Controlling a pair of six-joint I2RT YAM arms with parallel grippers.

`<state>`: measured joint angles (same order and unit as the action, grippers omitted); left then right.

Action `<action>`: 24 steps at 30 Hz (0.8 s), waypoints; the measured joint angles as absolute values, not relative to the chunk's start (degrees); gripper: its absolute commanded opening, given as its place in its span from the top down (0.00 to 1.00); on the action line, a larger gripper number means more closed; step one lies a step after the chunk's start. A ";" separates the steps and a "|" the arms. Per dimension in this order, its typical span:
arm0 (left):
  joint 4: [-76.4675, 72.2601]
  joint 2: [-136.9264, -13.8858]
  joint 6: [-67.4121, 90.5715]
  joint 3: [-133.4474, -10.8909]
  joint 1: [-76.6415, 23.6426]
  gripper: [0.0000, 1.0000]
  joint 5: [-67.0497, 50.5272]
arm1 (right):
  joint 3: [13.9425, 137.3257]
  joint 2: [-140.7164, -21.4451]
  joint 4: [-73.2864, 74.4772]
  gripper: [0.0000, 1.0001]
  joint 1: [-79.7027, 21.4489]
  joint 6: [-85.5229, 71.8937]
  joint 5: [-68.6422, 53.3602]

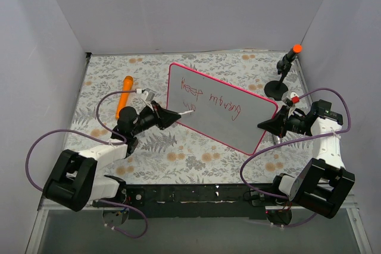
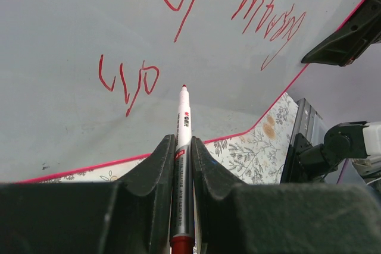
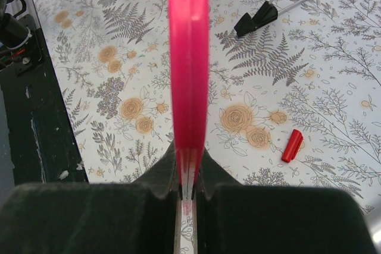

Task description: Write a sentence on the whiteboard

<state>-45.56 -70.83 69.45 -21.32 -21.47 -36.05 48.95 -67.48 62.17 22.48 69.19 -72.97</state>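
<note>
The whiteboard [image 1: 244,132] carries the sentence [image 1: 217,106] in loose red handwriting. There are two longer scrawls across the board and a short word of two or three letters near its left end. None of it can be read with certainty in any view. The marker [image 2: 184,124] has a small red brand print on its white barrel, too blurred to make out.

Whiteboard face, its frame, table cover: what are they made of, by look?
Whiteboard face: smooth white coated sheet, soft sheen; maybe melamine or painted metal, can't tell. Frame: looks plastic, pink-red, glossy rounded moulded edge. Table cover: matte floral print, lies flat; cloth or paper, unclear.
</note>
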 measured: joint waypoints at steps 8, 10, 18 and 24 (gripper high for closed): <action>-47.42 -77.14 69.43 -25.06 -21.47 1.00 -36.53 | 48.95 -67.48 61.98 0.99 22.48 68.95 -72.95; -47.81 -78.22 69.43 -25.63 -21.47 1.00 -36.58 | 48.95 -67.48 61.93 0.99 22.48 68.86 -72.93; -48.07 -79.42 69.01 -26.09 -21.47 1.00 -36.64 | 48.95 -67.48 61.73 0.99 22.48 68.58 -72.86; -48.05 -80.12 68.58 -26.41 -21.47 1.00 -36.64 | 48.95 -67.48 61.63 0.99 22.48 68.42 -72.84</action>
